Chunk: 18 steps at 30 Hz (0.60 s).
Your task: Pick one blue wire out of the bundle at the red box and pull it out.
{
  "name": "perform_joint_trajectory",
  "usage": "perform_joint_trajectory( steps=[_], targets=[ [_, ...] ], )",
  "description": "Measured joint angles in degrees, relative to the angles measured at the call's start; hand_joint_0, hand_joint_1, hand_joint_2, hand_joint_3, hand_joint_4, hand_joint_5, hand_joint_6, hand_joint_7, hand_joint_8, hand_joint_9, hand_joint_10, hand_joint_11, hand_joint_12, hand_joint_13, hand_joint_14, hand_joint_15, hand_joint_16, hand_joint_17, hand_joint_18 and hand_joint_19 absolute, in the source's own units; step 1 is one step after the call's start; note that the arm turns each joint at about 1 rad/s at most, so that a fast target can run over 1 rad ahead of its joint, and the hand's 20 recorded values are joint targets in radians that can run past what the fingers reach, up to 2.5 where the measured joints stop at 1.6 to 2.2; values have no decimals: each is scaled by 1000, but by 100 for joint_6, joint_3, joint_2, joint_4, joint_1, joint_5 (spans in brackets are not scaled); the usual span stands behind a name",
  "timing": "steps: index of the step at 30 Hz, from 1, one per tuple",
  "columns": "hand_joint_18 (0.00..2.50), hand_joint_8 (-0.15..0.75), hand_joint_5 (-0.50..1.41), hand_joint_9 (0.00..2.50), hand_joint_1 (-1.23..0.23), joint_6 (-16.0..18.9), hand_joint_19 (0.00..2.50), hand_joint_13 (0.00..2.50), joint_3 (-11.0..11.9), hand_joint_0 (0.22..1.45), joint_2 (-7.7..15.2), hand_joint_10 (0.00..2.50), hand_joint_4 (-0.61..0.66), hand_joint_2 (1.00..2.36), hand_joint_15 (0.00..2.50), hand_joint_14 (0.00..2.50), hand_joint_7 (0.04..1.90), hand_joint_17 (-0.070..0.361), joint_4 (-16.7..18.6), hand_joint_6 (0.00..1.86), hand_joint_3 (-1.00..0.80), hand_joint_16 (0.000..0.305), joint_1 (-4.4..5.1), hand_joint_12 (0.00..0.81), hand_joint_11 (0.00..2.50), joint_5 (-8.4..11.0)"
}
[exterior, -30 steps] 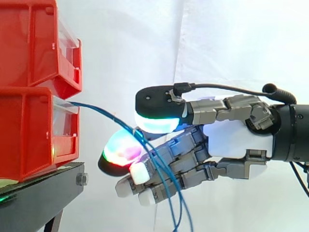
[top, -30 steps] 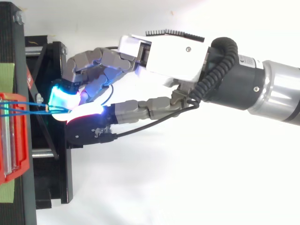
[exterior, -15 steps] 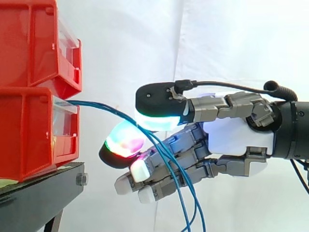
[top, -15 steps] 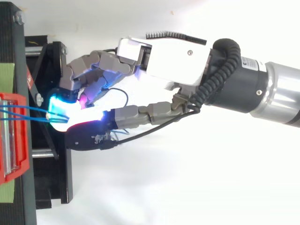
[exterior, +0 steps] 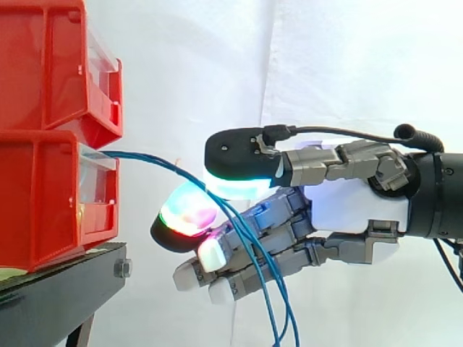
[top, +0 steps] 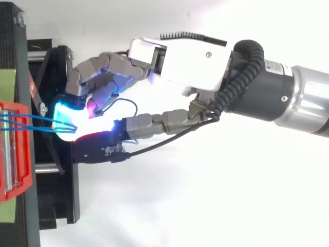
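Nearest me, the grey-and-white robot hand (exterior: 354,206) has its glowing pads (exterior: 187,213) closed narrowly on the thin blue wires (exterior: 152,160). I cannot tell whether the pinch holds one strand or several. I judge the grasp is made and the pull is the step in hand. The next move calls for drawing straight back, away from the bin, with a firm pinch. The wires leave the clear front of the lower red plastic bin (exterior: 43,195) lying almost level, long axis toward the hand, then arch down through the pinch and hang below. Behind everything is the white curtain (exterior: 347,72).
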<state>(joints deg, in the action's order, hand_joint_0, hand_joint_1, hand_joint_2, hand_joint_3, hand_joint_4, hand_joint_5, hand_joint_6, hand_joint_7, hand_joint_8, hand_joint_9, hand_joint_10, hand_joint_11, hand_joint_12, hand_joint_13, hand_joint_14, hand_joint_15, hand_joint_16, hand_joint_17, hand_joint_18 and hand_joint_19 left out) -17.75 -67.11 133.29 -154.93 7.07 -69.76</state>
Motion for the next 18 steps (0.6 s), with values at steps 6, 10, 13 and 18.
perform_joint_trajectory(
  steps=[6, 10, 13, 18],
  targets=[
    [590, 373, -156, 870, -578, 0, 349, 598, -2, 546, 0, 11, 194, 1011, 265, 8, 1047, 163, 2, 867, -141, 72, -3, 489, 514, -1],
    [550, 364, -142, 886, -470, 0, 380, 587, -3, 550, 1, 13, 204, 1012, 275, 9, 1007, 156, -3, 849, -197, 69, -4, 475, 497, -1],
    [490, 343, -142, 880, -431, 0, 412, 561, -3, 537, 1, 13, 190, 1013, 284, 10, 1029, 140, -2, 835, -276, 62, -4, 444, 513, 3],
    [518, 364, -143, 895, -477, 10, 395, 580, -4, 508, 3, 13, 213, 1009, 280, 9, 1059, 146, 2, 827, -367, 65, 14, 458, 525, 9]
  ],
)
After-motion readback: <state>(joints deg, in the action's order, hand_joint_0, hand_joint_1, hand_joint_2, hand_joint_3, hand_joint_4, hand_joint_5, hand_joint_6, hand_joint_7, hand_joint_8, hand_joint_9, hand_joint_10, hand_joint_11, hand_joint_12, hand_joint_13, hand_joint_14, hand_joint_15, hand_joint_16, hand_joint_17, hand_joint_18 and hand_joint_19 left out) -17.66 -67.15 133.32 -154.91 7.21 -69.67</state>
